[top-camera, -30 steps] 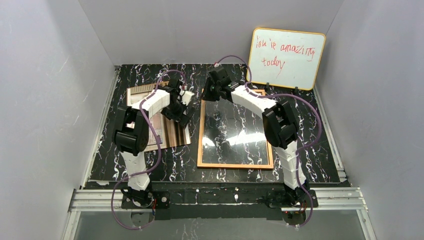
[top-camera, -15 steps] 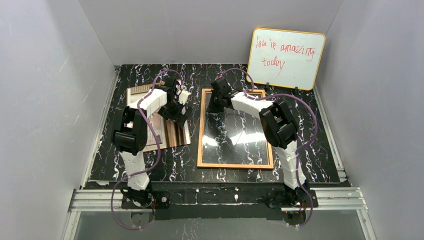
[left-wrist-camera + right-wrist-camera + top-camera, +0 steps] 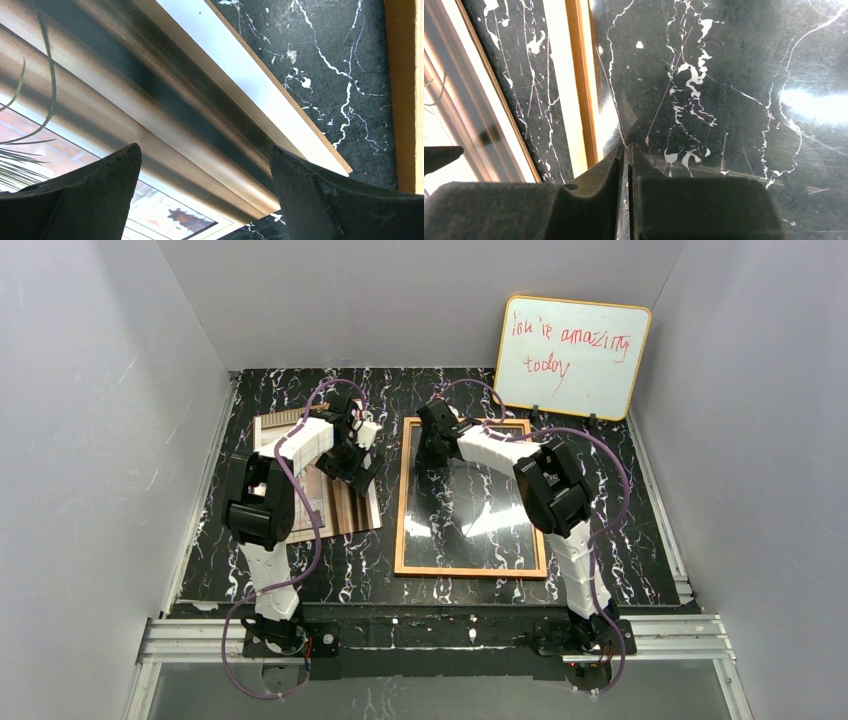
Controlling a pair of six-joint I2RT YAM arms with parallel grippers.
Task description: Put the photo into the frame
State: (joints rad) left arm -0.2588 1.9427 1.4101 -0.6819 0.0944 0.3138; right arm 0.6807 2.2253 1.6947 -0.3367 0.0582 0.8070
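Note:
The orange-brown wooden frame (image 3: 470, 568) lies flat mid-table, and the marble shows through its clear glass pane (image 3: 470, 510). My right gripper (image 3: 432, 445) is low over the frame's far-left corner. In the right wrist view it (image 3: 628, 160) is shut on the thin edge of the pane (image 3: 724, 100), beside the frame's left rail (image 3: 579, 90). The photo (image 3: 340, 505) lies left of the frame on a brown board. My left gripper (image 3: 362, 462) hovers open over the photo's right edge (image 3: 150, 100), touching nothing. The frame's rail (image 3: 402, 90) shows at the right of that view.
A yellow-edged whiteboard (image 3: 572, 357) with red handwriting leans on the back wall at the far right. Grey walls enclose the black marble table (image 3: 620, 540) on three sides. The brown board's edge (image 3: 305, 132) sticks out past the photo.
My right gripper has come down and slightly nearer, reaching the glass pane already lying flat in the frame, and its jaws have narrowed on it. The left arm barely shifted.

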